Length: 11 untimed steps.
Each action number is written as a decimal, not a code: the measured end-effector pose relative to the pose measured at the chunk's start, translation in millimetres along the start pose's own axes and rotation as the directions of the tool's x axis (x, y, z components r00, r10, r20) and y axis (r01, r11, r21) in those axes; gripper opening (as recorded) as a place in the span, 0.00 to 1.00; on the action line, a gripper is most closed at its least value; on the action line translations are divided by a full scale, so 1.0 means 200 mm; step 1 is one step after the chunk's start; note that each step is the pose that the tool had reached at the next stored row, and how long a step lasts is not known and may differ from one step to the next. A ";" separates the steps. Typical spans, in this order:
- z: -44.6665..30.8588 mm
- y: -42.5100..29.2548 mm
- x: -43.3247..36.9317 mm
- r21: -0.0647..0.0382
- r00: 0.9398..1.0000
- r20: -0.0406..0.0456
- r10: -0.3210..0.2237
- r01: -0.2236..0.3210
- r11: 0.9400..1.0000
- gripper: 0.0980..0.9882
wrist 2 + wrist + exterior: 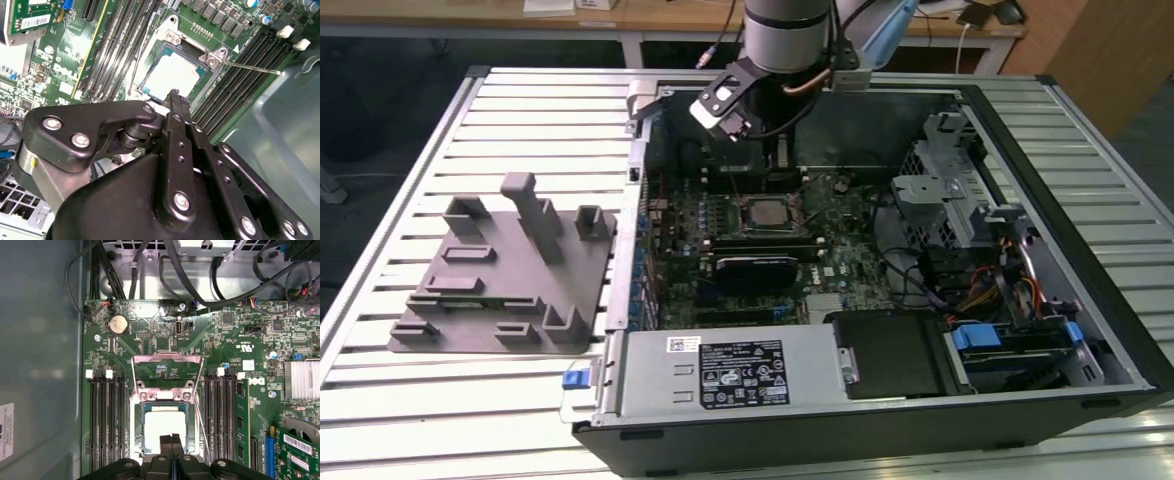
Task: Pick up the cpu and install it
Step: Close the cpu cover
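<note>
The claw (171,444), clenched and empty, hovered close over the cpu (161,426), which lay in the socket (141,415) at 6 o'clock of the arm (787,35). An off-centre push could probably tilt it and bend pins.

The gripper (171,445) occupies the space directly over the cpu (160,422). Memory slots (106,420) flank the socket (165,396) on both sides. The load plate (167,371), apparently raised, stands at one end. Cables (200,297) cross beyond the board edge.
</note>
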State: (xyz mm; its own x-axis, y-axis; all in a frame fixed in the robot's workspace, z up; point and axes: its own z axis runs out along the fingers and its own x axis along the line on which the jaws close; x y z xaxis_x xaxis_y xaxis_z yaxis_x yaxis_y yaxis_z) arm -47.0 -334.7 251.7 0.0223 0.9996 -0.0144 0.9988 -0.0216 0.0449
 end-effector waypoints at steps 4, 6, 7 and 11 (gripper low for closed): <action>-0.027 0.001 0.000 0.000 1.000 0.000 0.000 0.000 1.000 0.01; -0.044 0.002 -0.001 0.000 1.000 0.000 0.000 0.000 1.000 0.01; -0.053 0.002 -0.001 0.000 1.000 0.000 0.000 0.000 1.000 0.01; -0.085 0.004 -0.001 0.000 1.000 0.000 0.000 0.000 1.000 0.01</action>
State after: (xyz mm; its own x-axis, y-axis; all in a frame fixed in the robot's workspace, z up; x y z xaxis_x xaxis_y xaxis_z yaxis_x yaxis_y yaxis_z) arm -47.0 -334.7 268.7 0.0223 0.9996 -0.0144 0.9988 -0.0216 0.0450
